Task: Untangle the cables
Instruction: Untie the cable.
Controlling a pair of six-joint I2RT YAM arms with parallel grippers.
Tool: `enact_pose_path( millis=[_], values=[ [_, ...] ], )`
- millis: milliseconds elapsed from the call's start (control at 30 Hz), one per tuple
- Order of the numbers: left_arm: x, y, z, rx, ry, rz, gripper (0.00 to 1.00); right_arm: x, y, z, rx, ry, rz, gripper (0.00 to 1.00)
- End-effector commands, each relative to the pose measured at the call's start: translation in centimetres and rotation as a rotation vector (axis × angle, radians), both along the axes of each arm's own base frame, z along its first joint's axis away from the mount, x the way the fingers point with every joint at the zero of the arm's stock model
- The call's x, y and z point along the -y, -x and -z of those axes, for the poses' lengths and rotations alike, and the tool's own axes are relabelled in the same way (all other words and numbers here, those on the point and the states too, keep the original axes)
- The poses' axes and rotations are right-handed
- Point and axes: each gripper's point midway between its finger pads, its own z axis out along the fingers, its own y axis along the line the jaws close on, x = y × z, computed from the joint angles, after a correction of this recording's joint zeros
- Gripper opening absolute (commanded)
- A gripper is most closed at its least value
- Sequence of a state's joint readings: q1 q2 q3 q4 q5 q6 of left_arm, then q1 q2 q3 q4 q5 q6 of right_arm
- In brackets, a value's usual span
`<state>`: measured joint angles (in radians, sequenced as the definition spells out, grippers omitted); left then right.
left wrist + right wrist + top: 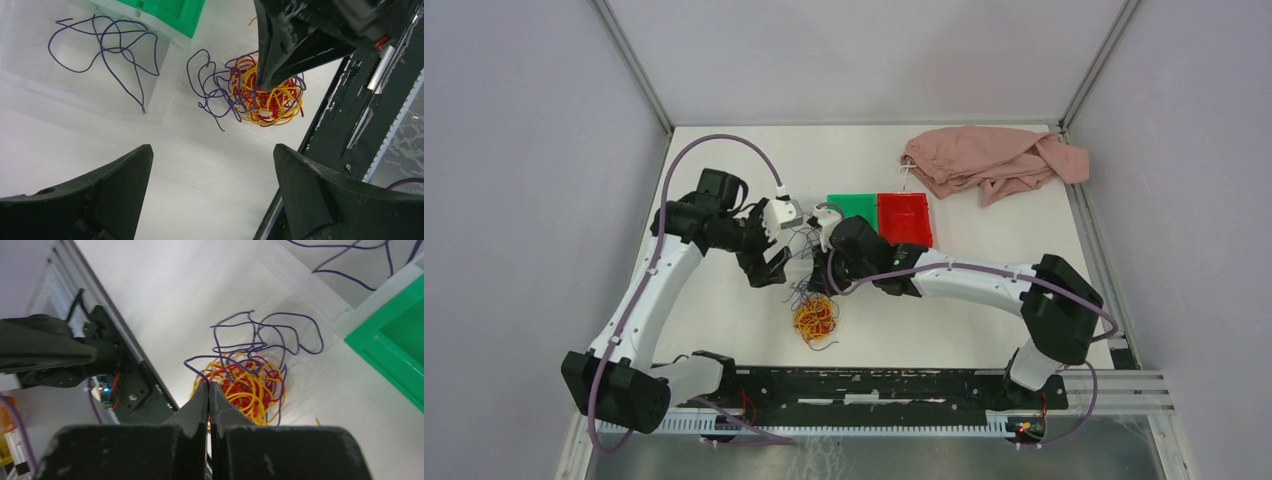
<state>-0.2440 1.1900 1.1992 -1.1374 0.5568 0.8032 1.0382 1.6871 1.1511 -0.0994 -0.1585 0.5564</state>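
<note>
The cables form a fist-sized tangle [815,320] of red, yellow-orange and purple strands on the white table, with purple loops spreading from it [210,90]. My right gripper [209,384] is shut on a purple strand at the tangle's far edge; from the left wrist view its fingertips [265,84] reach down onto the tangle [270,102]. One loose purple cable [107,45] lies apart in a clear tray. My left gripper [212,152] hangs open over bare table beside the tangle, holding nothing.
A green bin [852,207] and a red bin [905,218] stand side by side behind the arms. A pink cloth [994,160] lies at the back right. The black base rail [874,385] runs along the near edge, close to the tangle.
</note>
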Motion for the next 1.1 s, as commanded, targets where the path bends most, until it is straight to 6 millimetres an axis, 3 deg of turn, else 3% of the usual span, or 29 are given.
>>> enact_pose_path(
  millis=[0,233,500,733,933,1067],
  values=[
    [1.2,2.0,-1.2,0.012,0.088,0.062,0.97,-0.9,1.2,-6.4,0.036,-0.224,-0.047,0.00],
    [2.7,5.8,-3.1,0.116,0.218,0.183,0.92,-1.1,2.7,-10.0,-0.009,-0.363,-0.073,0.00],
    [3.1,6.0,-4.6,0.227,0.241,0.245,0.77,-1.5,4.1,-14.1,-0.017,-0.467,-0.145,0.00],
    [3.1,6.5,-3.5,0.250,0.241,0.271,0.70,-1.4,4.7,-15.0,-0.027,-0.486,-0.168,0.00],
    [3.6,6.0,-3.6,0.277,0.275,0.268,0.58,-1.6,4.9,-15.4,-0.031,-0.498,-0.183,0.00],
    [4.3,6.1,-3.6,0.231,0.309,0.280,0.37,-1.5,4.8,-15.8,-0.023,-0.496,-0.178,0.00]
  ],
)
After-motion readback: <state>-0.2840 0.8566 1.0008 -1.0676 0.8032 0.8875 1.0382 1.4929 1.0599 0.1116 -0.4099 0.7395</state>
